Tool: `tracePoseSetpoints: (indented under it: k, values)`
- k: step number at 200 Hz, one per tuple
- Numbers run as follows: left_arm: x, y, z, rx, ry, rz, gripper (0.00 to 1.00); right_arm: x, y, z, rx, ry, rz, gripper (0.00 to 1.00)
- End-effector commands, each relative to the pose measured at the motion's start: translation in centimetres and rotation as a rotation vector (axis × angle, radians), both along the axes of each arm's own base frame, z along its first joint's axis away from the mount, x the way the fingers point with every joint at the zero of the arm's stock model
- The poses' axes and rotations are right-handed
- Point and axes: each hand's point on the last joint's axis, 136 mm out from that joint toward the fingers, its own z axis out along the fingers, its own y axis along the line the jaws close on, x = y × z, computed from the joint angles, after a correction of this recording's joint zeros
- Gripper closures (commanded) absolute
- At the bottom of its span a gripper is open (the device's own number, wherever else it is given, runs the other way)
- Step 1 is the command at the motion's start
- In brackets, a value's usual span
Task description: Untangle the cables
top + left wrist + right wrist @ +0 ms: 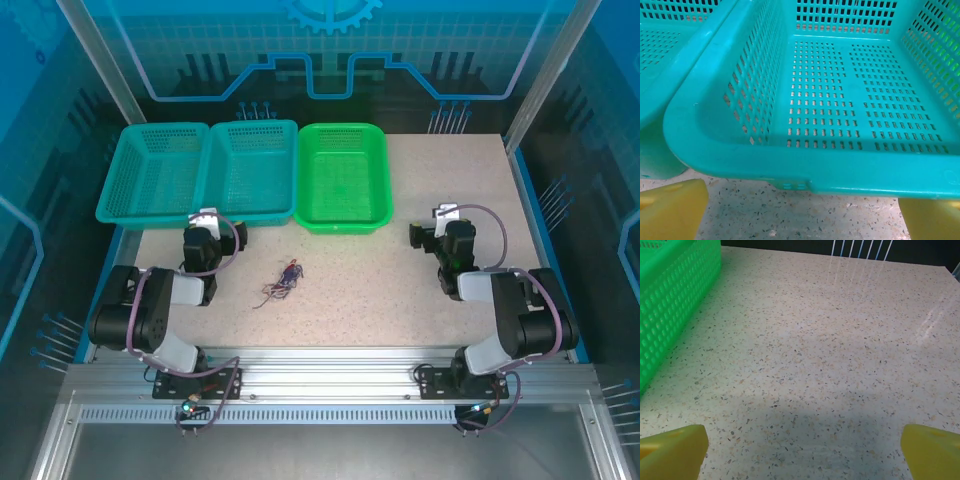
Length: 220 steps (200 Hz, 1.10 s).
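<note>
The cables (283,281) are lying as one small knot of dark, red and pale strands on the bare desk (400,300), in the lower middle of the top view, a little left of centre and well apart from all three baskets. The knot is stretching along a slant, from lower left up to upper right, with loose ends trailing off its lower-left end.

The left hand (206,222) is sitting at the near rim of the middle teal basket (250,217), above and to the left of the knot. In its wrist view its yellow fingers (670,210) are standing wide apart with nothing between them, and the basket wall (740,165) is looming just ahead. The right hand (445,218) is waiting right of centre, well apart from the knot, beside the green basket (342,128); its fingers (670,450) are likewise spread, holding nothing.

The left hand is looking clearly nearer, so it seems the likelier one to reach, though it is facing away from the knot and would need to turn back down and rightward, meeting the strands across their slant.
</note>
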Motion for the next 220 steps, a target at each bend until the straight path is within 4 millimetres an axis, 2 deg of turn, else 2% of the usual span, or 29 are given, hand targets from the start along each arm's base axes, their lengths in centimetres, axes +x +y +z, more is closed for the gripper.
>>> tracePoseSetpoints:
  k: [1, 115, 132, 143, 152, 169, 192, 205, 220]
  values:
    - [0.8, -0.5, 0.8, 0.000, -0.027, -0.026, 0.01, 0.3, 0.2, 0.8, 0.002, -0.032, -0.005, 0.00]
    - [0.8, -0.5, 0.9, -0.002, -0.027, -0.026, 0.01, 0.3, 0.0, 1.0, 0.011, -0.032, -0.008, 0.00]
    - [0.7, -0.5, 0.8, -0.001, -0.026, -0.026, 0.01, -0.3, -0.7, 2.4, 0.014, -0.048, -0.047, 0.00]
    - [0.3, -0.2, 0.8, 0.002, -0.038, -0.010, 0.01, -1.2, -1.4, 4.0, 0.018, -0.075, -0.087, 0.00]
    - [-0.2, 0.1, 1.7, 0.007, -0.083, 0.008, 0.01, -2.2, -1.9, 5.5, 0.033, -0.098, -0.118, 0.00]
    - [-1.9, 0.6, 3.9, 0.026, -0.149, 0.058, 0.01, -4.2, -2.6, 8.0, 0.179, -0.071, -0.184, 0.00]
    - [-3.6, -0.3, 7.8, 0.033, -0.158, 0.081, 0.01, -6.7, -0.1, 9.7, 0.361, 0.075, -0.138, 0.00]
    - [-4.6, -0.8, 9.6, -0.074, -0.114, 0.088, 0.01, -7.9, 2.7, 10.4, 0.441, 0.163, -0.046, 0.00]
    - [-5.9, -2.2, 11.2, -0.253, -0.068, 0.061, 0.01, -9.3, 6.0, 10.7, 0.487, 0.275, 0.051, 0.00]
